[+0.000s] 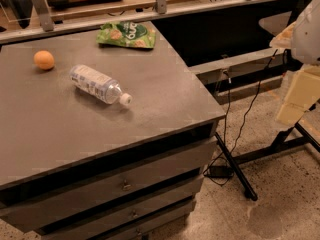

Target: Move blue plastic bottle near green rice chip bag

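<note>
The task looks not yet begun: the blue plastic bottle (96, 84) lies on its side mid-left on the table (160, 99), apart from the green rice chip bag (127, 35) at upper centre. The gripper (300, 96) hangs at the right edge, off the table; it is open.

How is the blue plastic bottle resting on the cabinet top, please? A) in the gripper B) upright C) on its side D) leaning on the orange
C: the blue plastic bottle lies on its side, cap pointing front-right; the gripper hangs far right, beyond the cabinet.
</note>
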Available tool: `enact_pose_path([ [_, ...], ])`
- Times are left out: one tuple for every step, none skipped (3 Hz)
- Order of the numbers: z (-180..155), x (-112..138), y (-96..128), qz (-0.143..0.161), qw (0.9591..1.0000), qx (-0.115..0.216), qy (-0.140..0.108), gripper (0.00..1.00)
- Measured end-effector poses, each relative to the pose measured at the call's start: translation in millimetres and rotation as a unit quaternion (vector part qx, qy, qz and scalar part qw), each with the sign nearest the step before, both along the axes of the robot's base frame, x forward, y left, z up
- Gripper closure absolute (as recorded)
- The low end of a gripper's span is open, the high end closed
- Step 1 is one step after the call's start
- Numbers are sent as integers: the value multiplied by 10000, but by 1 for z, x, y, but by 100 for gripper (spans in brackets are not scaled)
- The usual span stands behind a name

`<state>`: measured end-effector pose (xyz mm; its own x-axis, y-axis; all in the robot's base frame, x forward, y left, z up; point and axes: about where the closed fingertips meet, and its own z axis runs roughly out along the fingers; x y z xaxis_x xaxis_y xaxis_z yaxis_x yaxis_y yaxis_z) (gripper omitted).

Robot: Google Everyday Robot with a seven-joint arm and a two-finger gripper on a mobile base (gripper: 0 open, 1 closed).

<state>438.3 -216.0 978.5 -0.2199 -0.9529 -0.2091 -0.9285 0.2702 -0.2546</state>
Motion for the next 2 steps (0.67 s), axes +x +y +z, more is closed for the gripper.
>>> enact_pose_path([
  [0,0,0,0,10000,0,-1,0],
  [1,1,3,-110,9996,269,-53,0],
])
